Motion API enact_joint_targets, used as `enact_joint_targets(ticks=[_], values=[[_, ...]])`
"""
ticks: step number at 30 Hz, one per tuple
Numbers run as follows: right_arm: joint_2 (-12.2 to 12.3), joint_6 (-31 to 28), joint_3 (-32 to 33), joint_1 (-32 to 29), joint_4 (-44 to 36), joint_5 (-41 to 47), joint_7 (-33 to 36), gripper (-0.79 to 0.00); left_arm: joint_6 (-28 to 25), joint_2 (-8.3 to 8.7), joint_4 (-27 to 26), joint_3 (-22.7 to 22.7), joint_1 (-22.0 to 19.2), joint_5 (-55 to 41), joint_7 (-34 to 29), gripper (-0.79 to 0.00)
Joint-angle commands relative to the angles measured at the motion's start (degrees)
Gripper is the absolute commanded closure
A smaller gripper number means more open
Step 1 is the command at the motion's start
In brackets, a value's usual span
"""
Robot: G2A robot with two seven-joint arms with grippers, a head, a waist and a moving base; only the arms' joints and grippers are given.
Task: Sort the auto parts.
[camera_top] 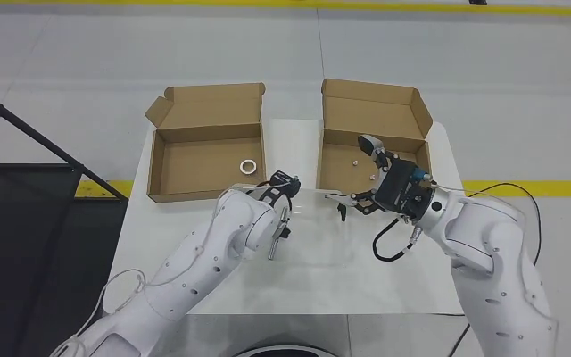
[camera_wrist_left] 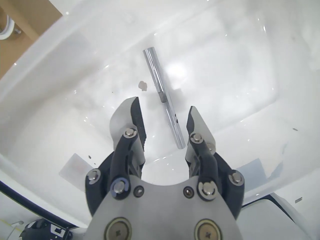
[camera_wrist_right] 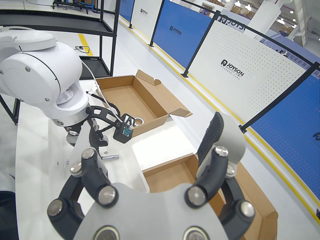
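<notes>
A: Sorting nearly done?
B: Partly. A ring (camera_top: 248,165) sits in the left box (camera_top: 205,129), two small parts (camera_top: 355,162) in the right box (camera_top: 370,120). A metal rod (camera_wrist_left: 162,96) lies in a clear plastic bin on the table (camera_top: 357,277) under the open, empty left gripper (camera_wrist_left: 163,106). The right gripper (camera_top: 359,176) gapes empty too.

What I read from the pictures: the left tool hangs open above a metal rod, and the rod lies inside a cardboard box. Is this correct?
Not fully. The metal rod lies in a clear plastic bin, not inside a cardboard box; the left wrist view shows this. The rest holds: the left tool hangs open above the rod.
</notes>
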Motion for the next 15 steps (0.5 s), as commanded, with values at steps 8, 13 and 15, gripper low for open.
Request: enact_joint_targets(ticks=[8,13,15], values=[[0.0,0.0,0.0,0.0,0.0,0.0,0.0,-0.785,1.26,-1.35,5.06,1.74,-2.26,-1.16,-0.3,-0.511],[0.0,0.0,0.0,0.0,0.0,0.0,0.0,-0.785,1.3,-2.01,6.72,2.53,-3.18,-1.86,-0.52,-0.366],[0.0,0.0,0.0,0.0,0.0,0.0,0.0,-0.785,1.39,-2.23,7.2,2.75,-3.47,-2.07,-0.77,-0.357]])
